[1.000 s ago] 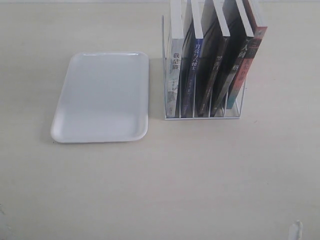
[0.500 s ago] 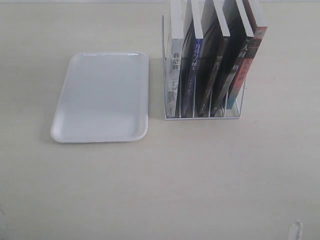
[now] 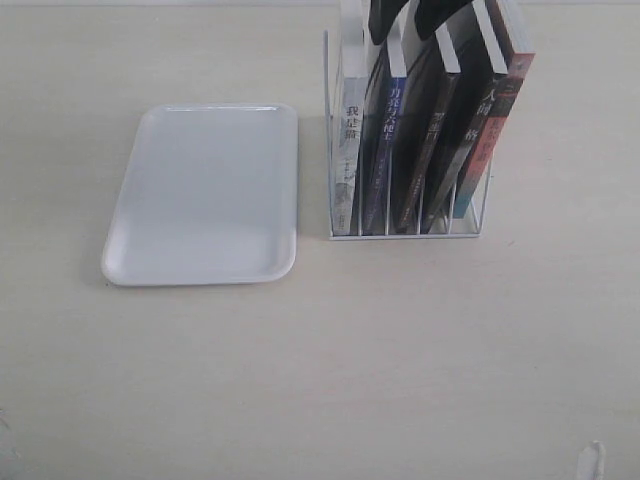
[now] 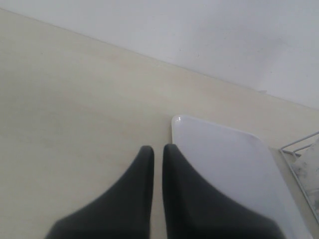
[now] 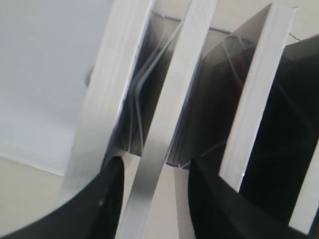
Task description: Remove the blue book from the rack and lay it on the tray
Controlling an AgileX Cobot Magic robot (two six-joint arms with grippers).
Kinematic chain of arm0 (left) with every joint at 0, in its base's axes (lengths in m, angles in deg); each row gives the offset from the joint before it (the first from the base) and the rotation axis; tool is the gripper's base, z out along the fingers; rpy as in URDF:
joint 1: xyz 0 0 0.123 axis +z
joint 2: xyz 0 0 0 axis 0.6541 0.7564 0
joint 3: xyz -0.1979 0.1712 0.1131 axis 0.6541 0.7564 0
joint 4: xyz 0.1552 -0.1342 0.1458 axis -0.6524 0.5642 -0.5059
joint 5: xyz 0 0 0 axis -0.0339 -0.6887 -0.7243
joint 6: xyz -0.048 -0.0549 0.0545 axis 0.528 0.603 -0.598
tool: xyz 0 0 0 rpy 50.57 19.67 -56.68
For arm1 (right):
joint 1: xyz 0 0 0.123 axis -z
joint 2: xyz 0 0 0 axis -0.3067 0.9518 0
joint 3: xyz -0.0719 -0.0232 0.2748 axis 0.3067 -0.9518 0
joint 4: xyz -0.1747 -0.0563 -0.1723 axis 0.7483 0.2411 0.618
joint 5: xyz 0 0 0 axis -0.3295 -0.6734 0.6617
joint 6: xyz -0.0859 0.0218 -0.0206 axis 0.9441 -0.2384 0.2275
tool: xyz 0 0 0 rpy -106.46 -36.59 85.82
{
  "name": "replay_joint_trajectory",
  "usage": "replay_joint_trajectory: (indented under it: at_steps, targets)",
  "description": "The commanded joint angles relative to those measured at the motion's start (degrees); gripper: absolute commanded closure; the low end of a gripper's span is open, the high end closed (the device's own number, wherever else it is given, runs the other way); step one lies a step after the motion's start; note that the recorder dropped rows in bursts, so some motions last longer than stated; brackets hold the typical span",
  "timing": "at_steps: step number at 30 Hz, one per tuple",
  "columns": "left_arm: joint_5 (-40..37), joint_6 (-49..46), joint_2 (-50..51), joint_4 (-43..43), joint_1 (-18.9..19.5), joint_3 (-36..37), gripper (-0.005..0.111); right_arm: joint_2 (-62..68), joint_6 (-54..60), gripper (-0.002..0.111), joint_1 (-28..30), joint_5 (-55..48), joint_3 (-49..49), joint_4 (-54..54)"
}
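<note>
1. The blue book (image 3: 388, 130) stands in the rack (image 3: 405, 236), in the second slot from the end nearest the tray (image 3: 205, 195).
2. The right pincer (image 3: 404, 22) hangs over the rack's top. It is wide open and holds nothing, with one finger on either side of a page edge.
3. That edge looks like the blue book's. Confirm this before closing, because the white-spined book (image 3: 348, 150) and a black-spined book (image 3: 425, 150) crowd it.
4. Lower squarely and clamp only the covers, clear of the rack's wires.
5. Lift straight up until the book clears the rack's dividers, then carry it across.
6. The left pincer (image 4: 158, 149) is empty, its jaws all but together. It hovers over the counter (image 3: 400, 350) beyond the tray from the rack; keep it aside.
</note>
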Motion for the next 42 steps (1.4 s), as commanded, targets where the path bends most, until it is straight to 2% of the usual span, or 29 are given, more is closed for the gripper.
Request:
replay_joint_trajectory:
  at_steps: [1, 4, 7, 8, 16, 25, 38, 42]
  targets:
    - [0.9, -0.1, -0.1, 0.3, -0.2, 0.2, 0.101, 1.1, -0.4, 0.068, -0.1, -0.2, 0.1, -0.1]
    - [0.9, -0.1, -0.1, 0.3, -0.2, 0.2, 0.101, 1.2, -0.8, 0.078, -0.1, -0.6, 0.1, -0.2]
    - [0.9, -0.1, -0.1, 0.3, -0.2, 0.2, 0.101, 1.2, -0.6, 0.104, -0.1, -1.1, 0.1, -0.2]
    - [0.9, -0.1, -0.1, 0.3, -0.2, 0.2, 0.101, 1.2, -0.3, 0.108, -0.1, -1.1, 0.1, -0.2]
    - [0.9, -0.1, -0.1, 0.3, -0.2, 0.2, 0.101, 0.7, -0.3, 0.108, -0.1, -1.1, 0.4, -0.2]
    - [0.9, -0.1, -0.1, 0.3, -0.2, 0.2, 0.101, -3.7, 0.1, 0.108, -0.1, -1.1, 7.8, 0.3]
    - [0.9, -0.1, -0.1, 0.3, -0.2, 0.2, 0.101, -4.2, 1.2, 0.108, -0.1, -1.1, 8.0, 2.7]
    - [0.9, -0.1, -0.1, 0.3, -0.2, 0.2, 0.101, -5.5, 3.3, 0.108, -0.1, -1.1, 11.4, 3.0]
